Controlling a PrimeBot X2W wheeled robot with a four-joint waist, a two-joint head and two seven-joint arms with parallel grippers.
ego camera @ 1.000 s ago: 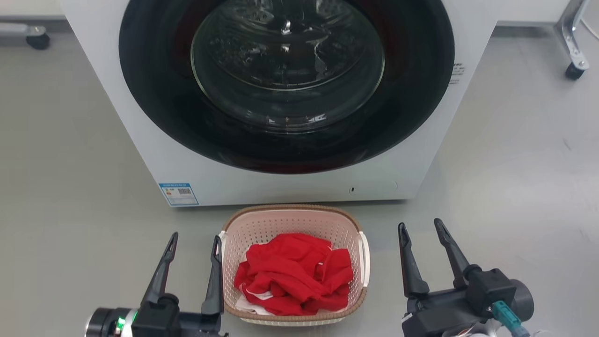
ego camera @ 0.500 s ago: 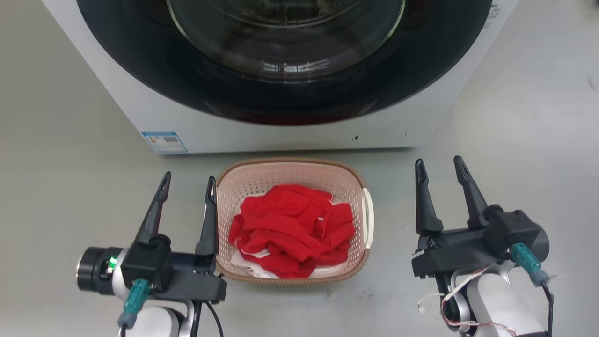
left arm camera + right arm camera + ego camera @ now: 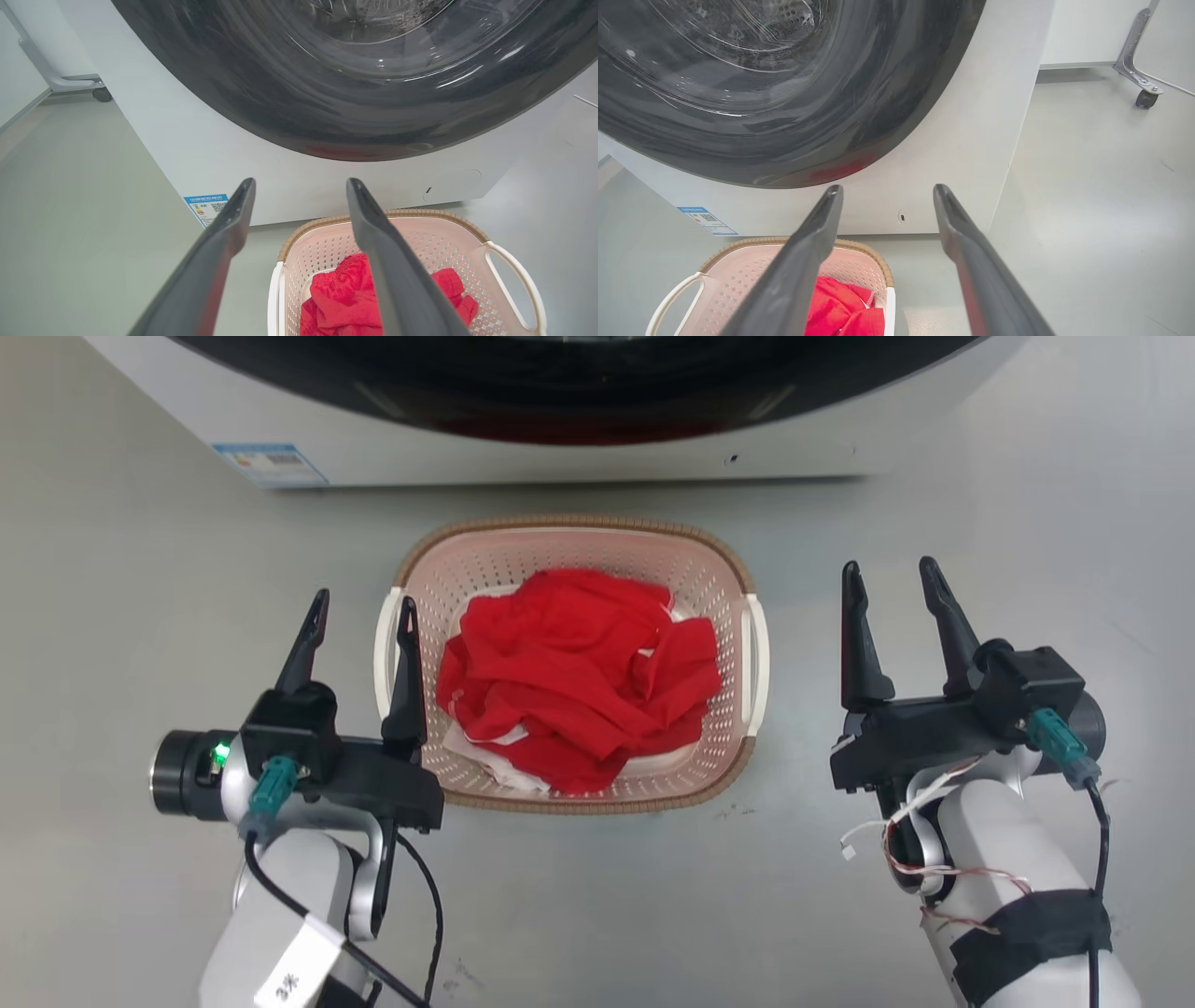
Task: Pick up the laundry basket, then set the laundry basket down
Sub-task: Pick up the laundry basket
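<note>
- Pink perforated laundry basket [image 3: 560,549], holding red clothes [image 3: 569,672], sits on the grey floor [image 3: 112,569] at frame centre, below the white washing machine [image 3: 523,457].
- Left pincer [image 3: 364,599]: fingers apart, one overlapping the basket's left handle.
- Right pincer [image 3: 888,566]: fingers apart, right of the basket, clear of it.

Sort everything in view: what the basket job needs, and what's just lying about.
Job in hand: laundry basket; left gripper; right gripper, both open.
Lying about: washing machine; blue label; wheeled frame leg; red clothes inside the basket.
</note>
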